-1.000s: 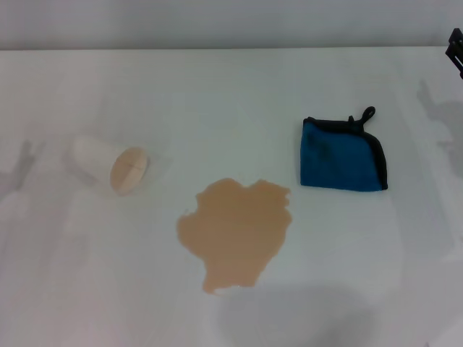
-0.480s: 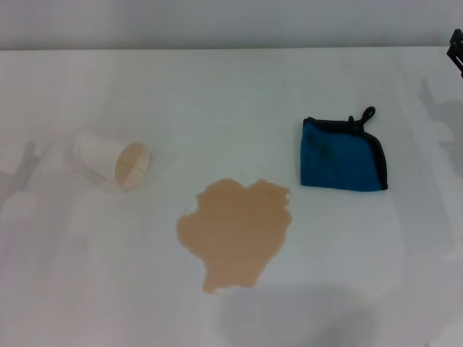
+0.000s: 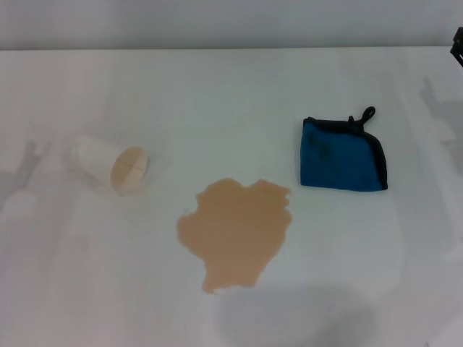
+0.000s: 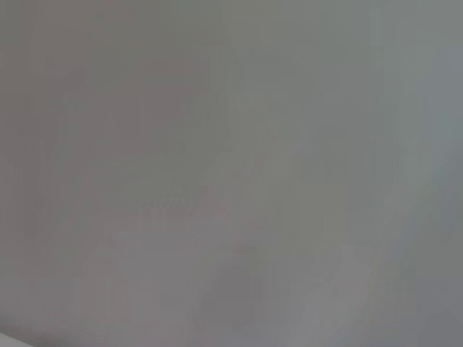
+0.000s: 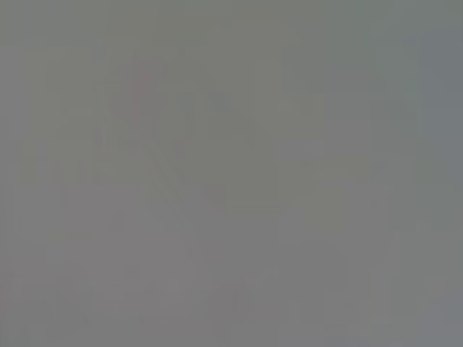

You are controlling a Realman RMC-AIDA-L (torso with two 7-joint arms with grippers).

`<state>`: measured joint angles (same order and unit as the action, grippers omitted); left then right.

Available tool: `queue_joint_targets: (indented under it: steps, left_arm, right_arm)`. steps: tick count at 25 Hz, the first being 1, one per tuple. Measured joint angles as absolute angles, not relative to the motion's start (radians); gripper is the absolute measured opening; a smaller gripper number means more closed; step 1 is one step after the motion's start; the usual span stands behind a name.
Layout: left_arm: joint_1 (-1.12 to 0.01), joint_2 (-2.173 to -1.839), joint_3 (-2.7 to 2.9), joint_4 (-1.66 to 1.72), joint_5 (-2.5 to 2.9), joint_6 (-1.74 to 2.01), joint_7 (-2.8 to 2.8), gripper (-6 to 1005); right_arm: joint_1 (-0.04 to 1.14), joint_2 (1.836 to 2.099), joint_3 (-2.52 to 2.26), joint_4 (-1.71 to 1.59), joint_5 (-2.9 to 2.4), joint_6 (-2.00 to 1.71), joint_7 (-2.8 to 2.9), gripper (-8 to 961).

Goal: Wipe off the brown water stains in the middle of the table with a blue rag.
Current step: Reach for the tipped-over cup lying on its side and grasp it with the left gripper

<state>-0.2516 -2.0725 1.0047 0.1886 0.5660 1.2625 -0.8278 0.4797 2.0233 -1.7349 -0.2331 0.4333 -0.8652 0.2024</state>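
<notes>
On smooth white table (image 3: 231, 87): lobed tan puddle (image 3: 235, 231), square blue rag (image 3: 340, 155); jaws unseen.

wall (image 3: 217, 22): plain grey, behind | light: soft, perhaps overhead | shadows: faint

A bare test-bench sort of place: broad plain white table (image 3: 231, 94) against a blank pale wall (image 3: 217, 22).

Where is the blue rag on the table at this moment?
In the head view, the blue rag lies flat on the robot's right side of the table, just beyond and to the right of the brown water stains, not touching them.
</notes>
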Motion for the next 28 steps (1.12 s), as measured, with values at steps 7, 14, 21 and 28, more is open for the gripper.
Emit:
queue_joint_targets:
  steps: [7, 14, 21, 28]
  left_arm:
    - [-0.257, -2.071, 1.005, 0.191, 0.565, 1.266, -0.827, 876]
    - [-0.262, -2.070, 1.008, 0.191, 0.576, 1.279, -0.799, 875]
    - [-0.277, -2.073, 0.998, 0.190, 0.505, 1.278, -0.821, 875]
    - [-0.318, -2.052, 1.006, 0.209, 0.508, 1.269, -0.864, 876]
  right_arm:
    - [0.484, 2.023, -1.735, -0.233, 0.440, -0.865, 0.202, 873]
    - [0.491, 2.021, -1.735, -0.224, 0.440, -0.865, 0.202, 872]
    - [0.493, 2.020, -1.735, -0.221, 0.440, -0.871, 0.204, 872]
    - [0.501, 2.020, -1.735, -0.221, 0.440, -0.867, 0.204, 872]
